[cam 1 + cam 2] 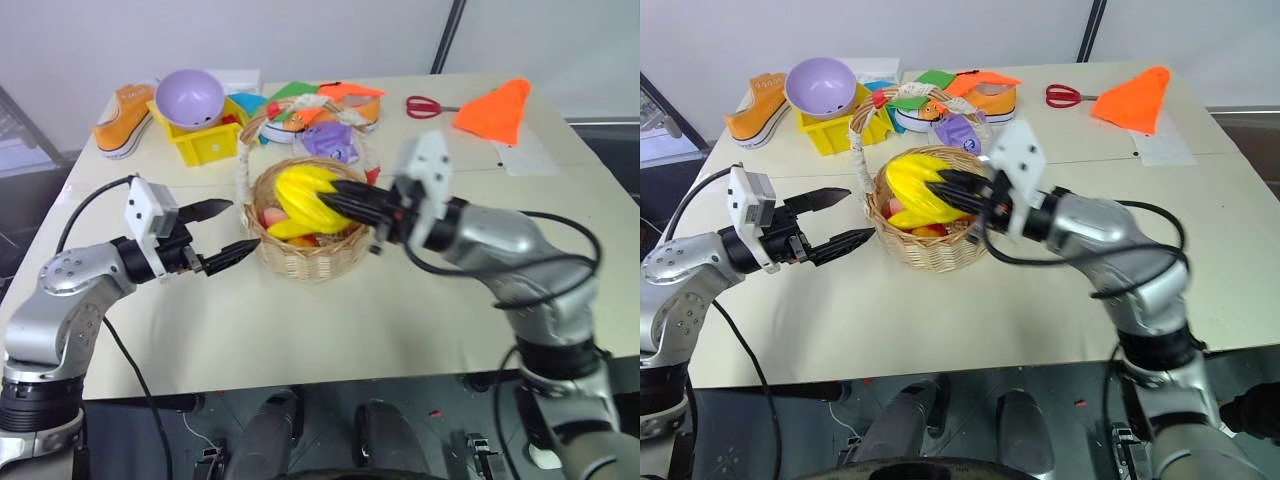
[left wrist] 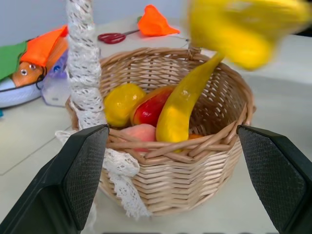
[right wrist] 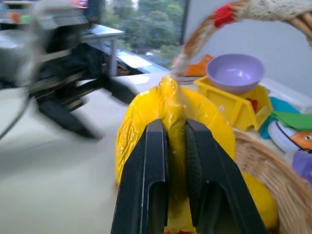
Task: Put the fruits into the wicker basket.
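Your right gripper [image 1: 335, 200] is clamped on the ridged yellow fruit [image 1: 303, 192], over the wicker basket [image 1: 310, 262]. Next: release. Left gripper [image 1: 228, 232] spread wide, holding nothing, beside basket.

Bright, even light falls over the table [image 1: 300, 330], with soft, faint shadows. The right gripper [image 1: 335, 200] smears with motion blur, and the ridged yellow fruit [image 2: 248, 29] it clamps blurs too.
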You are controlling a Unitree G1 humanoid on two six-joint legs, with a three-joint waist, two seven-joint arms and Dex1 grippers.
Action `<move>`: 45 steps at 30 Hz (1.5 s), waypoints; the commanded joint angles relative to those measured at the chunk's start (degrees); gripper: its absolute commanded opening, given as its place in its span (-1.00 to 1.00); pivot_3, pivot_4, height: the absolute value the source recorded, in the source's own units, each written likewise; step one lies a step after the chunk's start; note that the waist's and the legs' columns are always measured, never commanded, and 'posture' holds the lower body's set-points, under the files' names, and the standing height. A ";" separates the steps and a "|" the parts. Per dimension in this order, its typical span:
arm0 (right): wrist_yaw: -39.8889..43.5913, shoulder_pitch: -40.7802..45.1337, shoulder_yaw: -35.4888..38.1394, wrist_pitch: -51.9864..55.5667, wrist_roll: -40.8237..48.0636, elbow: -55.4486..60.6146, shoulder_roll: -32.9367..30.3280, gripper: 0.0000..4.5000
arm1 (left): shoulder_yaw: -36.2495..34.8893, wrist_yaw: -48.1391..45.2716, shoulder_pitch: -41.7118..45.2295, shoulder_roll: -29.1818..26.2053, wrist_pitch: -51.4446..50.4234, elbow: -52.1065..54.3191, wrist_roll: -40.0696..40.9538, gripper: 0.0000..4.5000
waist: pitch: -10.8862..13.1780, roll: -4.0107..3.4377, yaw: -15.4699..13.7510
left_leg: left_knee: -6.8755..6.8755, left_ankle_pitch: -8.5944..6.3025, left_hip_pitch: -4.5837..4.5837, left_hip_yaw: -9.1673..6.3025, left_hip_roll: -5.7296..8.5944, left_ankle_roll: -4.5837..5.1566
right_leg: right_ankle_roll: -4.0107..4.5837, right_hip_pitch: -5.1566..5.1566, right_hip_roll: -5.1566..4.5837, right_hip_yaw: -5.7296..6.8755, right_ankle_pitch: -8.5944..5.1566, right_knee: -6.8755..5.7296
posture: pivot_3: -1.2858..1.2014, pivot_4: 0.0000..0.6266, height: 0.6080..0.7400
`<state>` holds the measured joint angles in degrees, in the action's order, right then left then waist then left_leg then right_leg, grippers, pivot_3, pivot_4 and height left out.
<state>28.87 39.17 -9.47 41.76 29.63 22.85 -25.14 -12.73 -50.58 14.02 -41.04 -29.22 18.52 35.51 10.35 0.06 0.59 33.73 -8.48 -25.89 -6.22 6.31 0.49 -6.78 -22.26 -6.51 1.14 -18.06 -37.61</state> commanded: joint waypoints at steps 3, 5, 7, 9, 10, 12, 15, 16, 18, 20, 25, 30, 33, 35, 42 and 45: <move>-2.55 1.77 -2.63 -3.38 -7.55 -3.52 2.11 -0.38 | -1.60 0.71 -0.83 0.08 1.23 4.26 1.14 1.00 | 0.00 0.00 0.02 | -0.05 0.01 -0.01 0.00 0.07 -0.01 | -0.08 -0.08 -0.02 -0.04 0.04 -0.19 | 0.03 -0.52 1.00; -0.87 0.81 -1.69 -4.19 -7.23 -1.16 1.41 0.04 | -1.69 1.29 -1.11 0.44 0.89 5.32 1.67 1.00 | 0.00 0.00 0.10 | -0.06 0.02 -0.06 0.01 0.08 -0.03 | -0.09 -0.12 -0.01 -0.11 0.04 -0.27 | 0.03 -0.52 1.00; 0.86 -0.48 -0.56 -5.47 -7.05 1.09 -0.07 0.51 | -1.39 1.65 -1.41 0.74 0.46 6.28 1.97 1.00 | 0.00 0.00 0.15 | -0.04 0.03 -0.05 0.02 0.05 -0.04 | -0.09 -0.11 0.02 -0.12 0.04 -0.31 | 0.03 -0.52 1.00; 2.60 -1.77 0.63 -7.19 -6.63 3.08 -1.14 0.51 | -1.17 1.76 -1.81 0.82 0.28 7.11 2.30 1.00 | 0.00 0.00 0.14 | 0.01 0.04 0.00 0.02 0.01 -0.05 | -0.09 -0.12 0.05 -0.12 0.03 -0.35 | 0.03 -0.52 1.00; 3.99 -3.31 3.49 -6.53 -3.75 5.04 -2.18 0.51 | -0.88 1.83 -1.72 1.09 0.18 7.90 2.92 1.00 | 0.00 0.00 0.13 | 0.02 0.04 0.07 0.02 0.00 -0.05 | -0.08 -0.08 0.05 -0.12 0.03 -0.37 | 0.03 -0.52 1.00; 5.51 -5.28 7.63 -4.96 0.40 7.29 -3.40 0.51 | -0.59 1.98 -1.48 1.46 0.02 8.90 3.91 1.00 | 0.00 0.00 -0.05 | 0.04 0.03 0.17 0.01 0.00 -0.05 | -0.07 -0.02 0.06 -0.14 0.03 -0.40 | 0.03 -0.52 1.00; 5.21 -7.99 13.66 -2.90 2.98 6.74 -5.76 0.51 | -0.22 2.36 -0.50 2.23 -0.59 9.46 5.65 1.00 | 0.00 0.01 0.00 | 0.11 0.03 0.17 0.02 -0.01 -0.05 | -0.05 -0.01 0.06 -0.16 0.02 -0.41 | 0.03 -0.52 1.00; 4.57 -8.36 14.64 -2.54 2.98 6.06 -6.16 0.51 | 0.08 2.43 -0.26 2.32 -0.62 9.42 5.77 1.00 | 0.00 0.01 0.00 | 0.11 0.03 0.17 0.02 -0.01 -0.05 | -0.05 -0.01 0.06 -0.17 0.02 -0.41 | 0.03 -0.52 1.00; 3.06 -8.24 14.91 -2.97 1.62 4.09 -6.03 0.51 | 0.95 2.41 0.25 2.58 -0.58 9.15 5.68 1.00 | 0.00 0.01 0.11 | 0.11 0.03 0.17 0.02 -0.03 -0.04 | -0.05 -0.02 0.07 -0.17 0.02 -0.44 | 0.03 -0.52 1.00; 1.14 -6.97 13.63 -4.56 -0.86 0.52 -4.35 0.51 | 1.94 2.32 0.80 2.98 -0.52 8.88 5.44 1.00 | 0.00 0.00 0.42 | 0.09 0.03 0.17 0.05 -0.04 -0.04 | -0.05 -0.02 0.08 -0.23 0.02 -0.48 | 0.03 -0.52 1.00; -1.34 -2.76 9.66 -9.62 -6.62 -10.53 1.11 0.51 | 3.18 2.47 1.85 3.44 -0.09 8.74 5.05 1.00 | 0.00 -0.01 0.46 | 0.05 0.06 0.20 0.15 -0.07 -0.05 | -0.06 -0.02 0.15 -0.38 0.03 -0.57 | 0.03 -0.52 1.00; -0.54 -3.03 8.82 -12.23 -8.34 -12.57 2.90 -0.35 | 3.11 2.76 1.88 3.29 -0.42 9.94 5.45 1.00 | 0.00 -0.01 0.00 | 0.06 0.07 0.19 0.15 -0.04 -0.07 | -0.07 -0.09 0.16 -0.38 0.03 -0.52 | 0.03 -0.52 1.00; -1.12 -3.29 9.58 -12.52 -8.80 -12.02 3.06 -0.99 | 3.28 3.08 1.68 3.47 -0.38 10.26 5.41 1.00 | 0.00 0.00 0.11 | 0.10 0.07 0.20 0.15 -0.03 -0.07 | -0.07 -0.08 0.16 -0.39 0.04 -0.52 | 0.03 -0.52 1.00; -1.33 -3.82 11.32 -12.70 -8.79 -10.62 1.90 -0.99 | 3.54 3.13 1.64 3.50 -0.31 10.26 5.24 1.00 | 0.00 0.00 0.12 | 0.09 0.06 0.20 0.15 -0.04 -0.07 | -0.06 -0.08 0.16 -0.40 0.04 -0.54 | 0.03 -0.52 1.00; -4.03 -8.46 26.13 -13.10 -8.86 -9.24 -7.21 -0.99 | 4.83 2.40 2.86 3.54 0.36 8.76 4.45 1.00 | 0.01 0.00 -0.92 | 0.10 0.06 0.17 0.15 0.01 -0.06 | -0.07 -0.06 0.12 -0.40 0.03 -0.49 | 0.03 -0.52 1.00; -7.33 -11.47 32.41 -15.01 -12.24 -13.63 -11.92 -0.99 | 6.23 1.77 3.75 4.18 1.09 7.76 3.69 1.00 | 0.01 0.00 -1.36 | 0.10 0.05 0.17 0.16 0.01 -0.06 | -0.06 -0.03 0.11 -0.40 0.03 -0.46 | 0.03 -0.52 1.00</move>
<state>23.64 27.97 18.21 29.32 19.08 9.82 -35.43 -7.05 -48.42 16.78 -37.00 -29.53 26.09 39.48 10.36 0.05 -0.76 33.83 -8.42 -25.72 -6.05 6.32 0.43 -6.84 -22.24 -6.40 0.74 -18.03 -38.07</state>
